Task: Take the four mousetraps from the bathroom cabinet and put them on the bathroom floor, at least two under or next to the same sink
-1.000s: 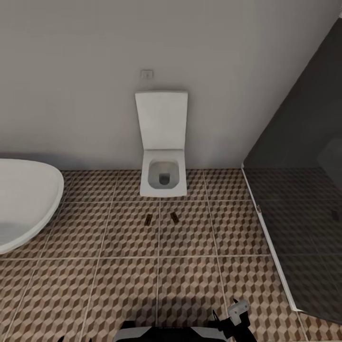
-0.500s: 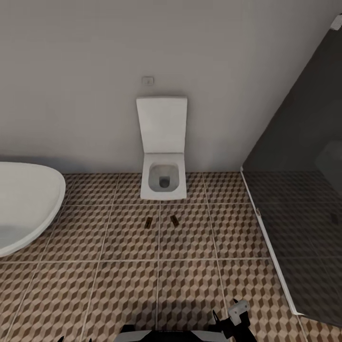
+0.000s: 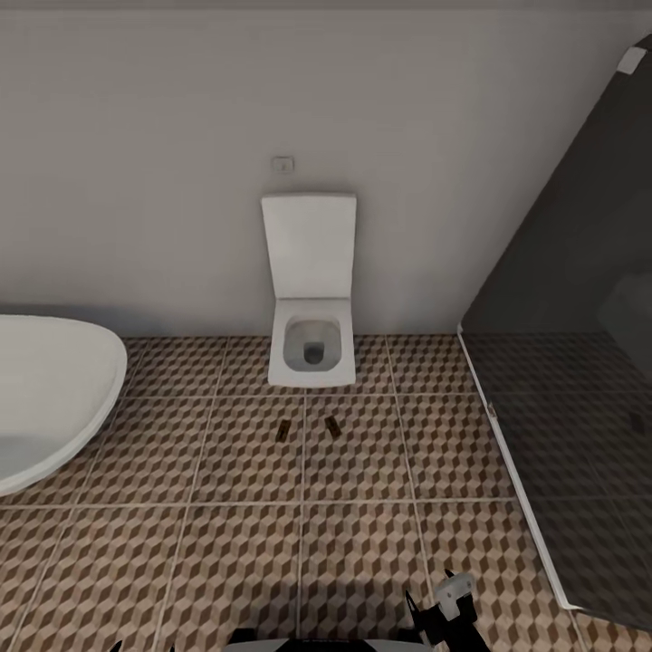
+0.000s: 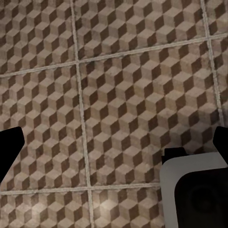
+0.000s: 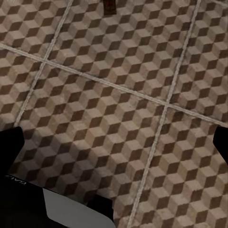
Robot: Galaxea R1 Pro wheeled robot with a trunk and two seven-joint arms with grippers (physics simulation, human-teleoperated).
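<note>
You've got two mousetraps sitting on the bathroom floor (image 3: pixel 235 543) right in front of the toilet (image 3: pixel 311 299). The left mousetrap (image 3: pixel 284 429) and the right mousetrap (image 3: pixel 333 425) lie close together but apart, one on each side of a grout line, both a short way out from the toilet bowl. That's next to the toilet, not a sink. The white bathtub (image 3: pixel 50 398) curves in on the left and the dark glass shower screen (image 3: pixel 570 362) closes off the right. There's a small flush plate (image 3: pixel 282 165) on the wall above the raised toilet lid.

Your left gripper (image 4: pixel 114 142) hangs over bare tile with the dark finger tips way out at both edges of its wrist view, so it's spread wide and holding nothing. Same for your right gripper (image 5: pixel 114 142), fingers wide apart, empty, with one mousetrap just peeking in at the far edge of its wrist view
</note>
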